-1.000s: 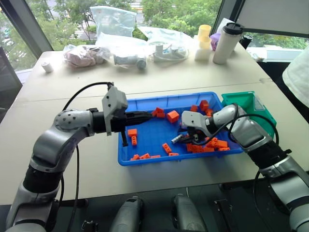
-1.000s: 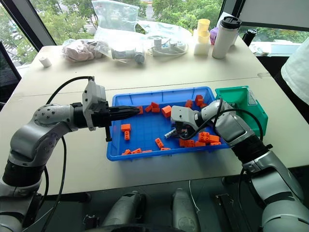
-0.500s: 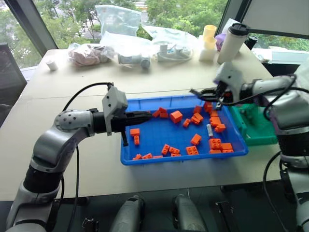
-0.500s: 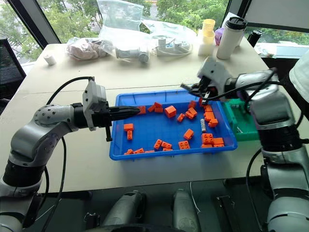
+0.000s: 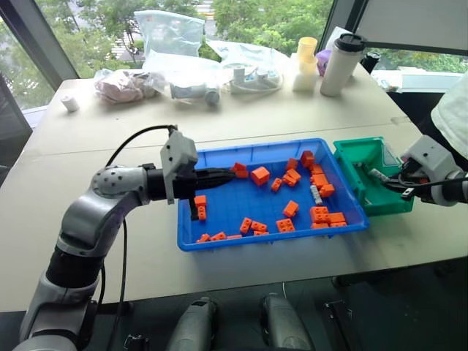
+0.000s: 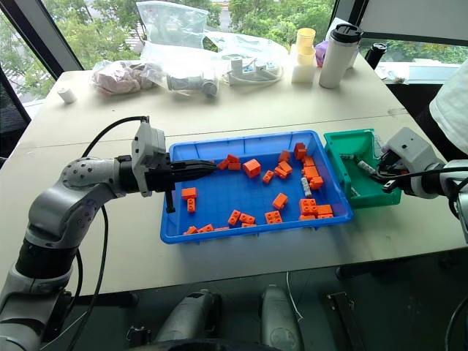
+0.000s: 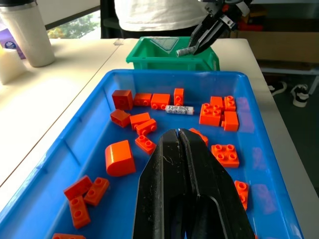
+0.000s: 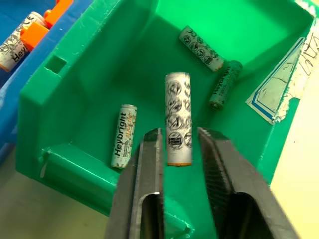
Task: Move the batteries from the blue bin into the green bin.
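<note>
My right gripper hangs over the green bin at the right end of the blue bin. It is open. A battery lies between its fingertips with a gap on each side, and the same battery sticks out past the tips. Three more batteries rest on the green bin's floor. One battery lies in the blue bin near its right wall, among orange bricks. My left gripper is shut and empty, held level over the blue bin's left part.
Several orange bricks are scattered in the blue bin. Plastic bags, a white tumbler with a black lid and yellow cups stand along the table's far edge. A person in a white shirt stands at the right.
My right gripper lifted a battery out of the blue bin, swung right over the green bin and opened. The left arm held still.
</note>
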